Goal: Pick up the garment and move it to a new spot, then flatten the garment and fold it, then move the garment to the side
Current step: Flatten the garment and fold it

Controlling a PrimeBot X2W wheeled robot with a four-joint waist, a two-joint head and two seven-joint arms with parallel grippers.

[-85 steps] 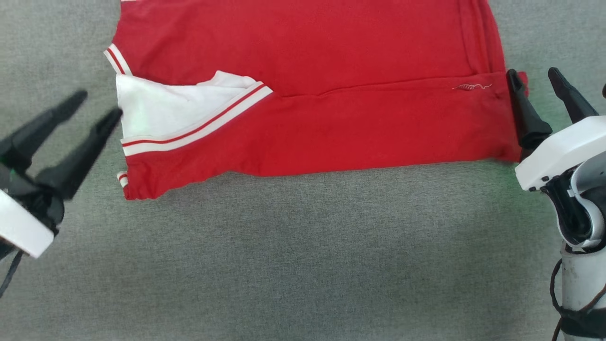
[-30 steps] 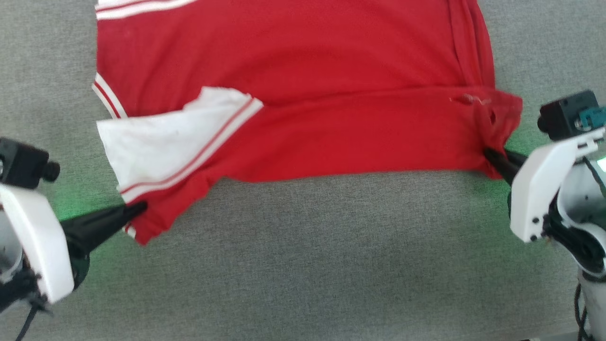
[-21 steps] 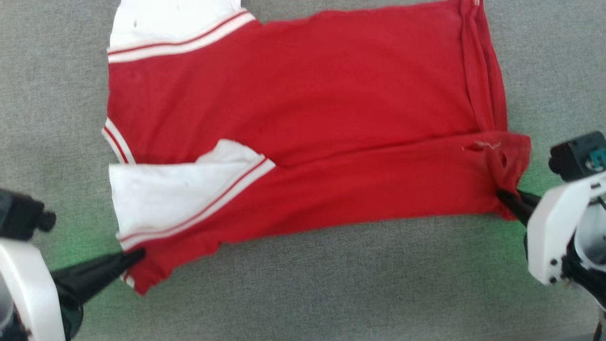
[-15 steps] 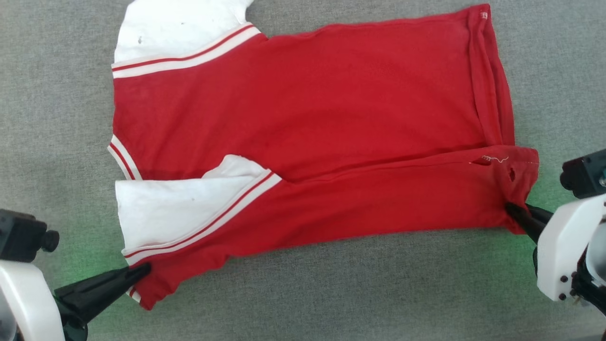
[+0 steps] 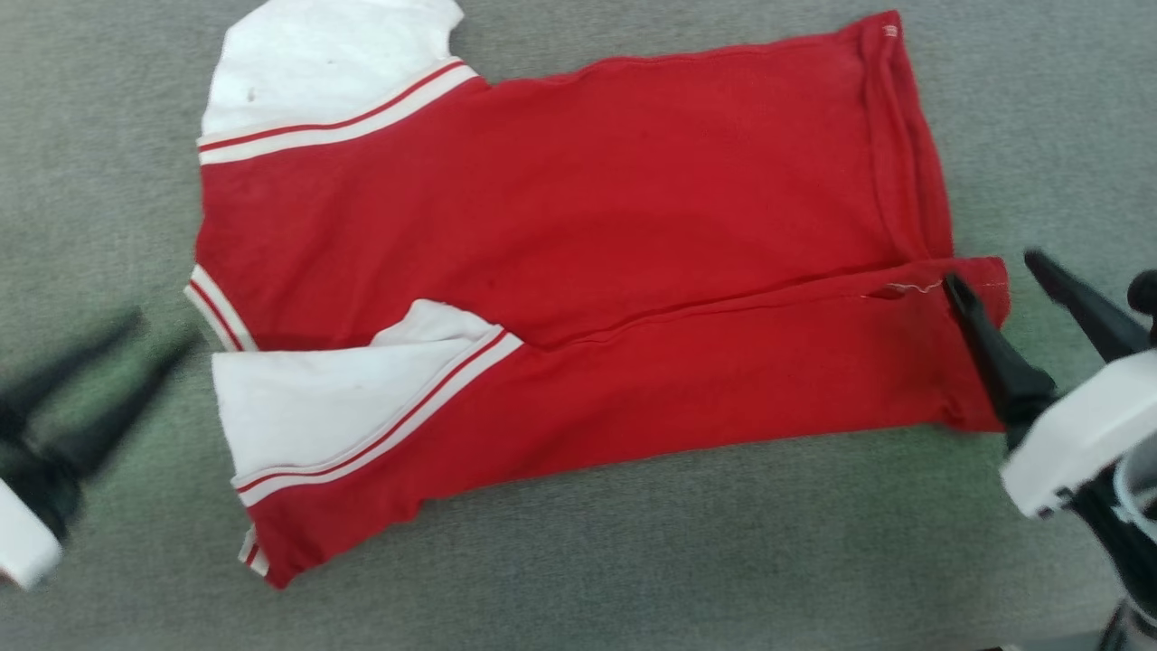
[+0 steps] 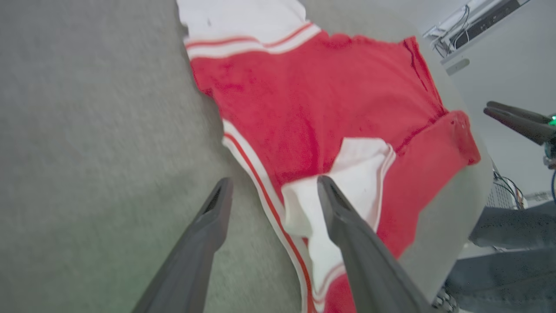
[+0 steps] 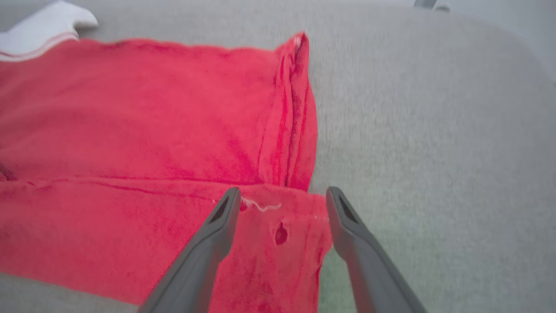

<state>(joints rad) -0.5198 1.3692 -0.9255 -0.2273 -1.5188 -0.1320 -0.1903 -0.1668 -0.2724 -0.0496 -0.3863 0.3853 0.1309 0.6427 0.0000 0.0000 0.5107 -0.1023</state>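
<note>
Open grey surface (image 5: 578,561) lay all round my two grippers; behind both of them, nearer my body, ran a broad bare strip; more bare grey stretched outward of each, and in the left wrist view the surface's rounded edge showed past the far end of the cloth. My left gripper (image 5: 164,327), blurred, stood with its two fingers spread and nothing between them, apart from the garment (image 5: 578,271) and just outward of it; my right gripper (image 5: 990,269) was likewise spread and empty, its inner finger crossing the hem corner of the folded flap; whether that finger touched the cloth I could not tell. Between the two grippers lay one garment, flat on the grey; it had two white sleeve ends, each bounded by thin red-and-white stripe trim. The shirt was red and lay sideways, shoulders toward my left gripper and hem toward my right; its near long side was folded over the body as a flap, carrying the near sleeve (image 5: 343,407) onto the red; the far sleeve (image 5: 316,63) lay out flat, ahead of my left fingertips. One small hole (image 7: 281,233) and one loose white thread (image 7: 260,206) showed between my right fingers.
</note>
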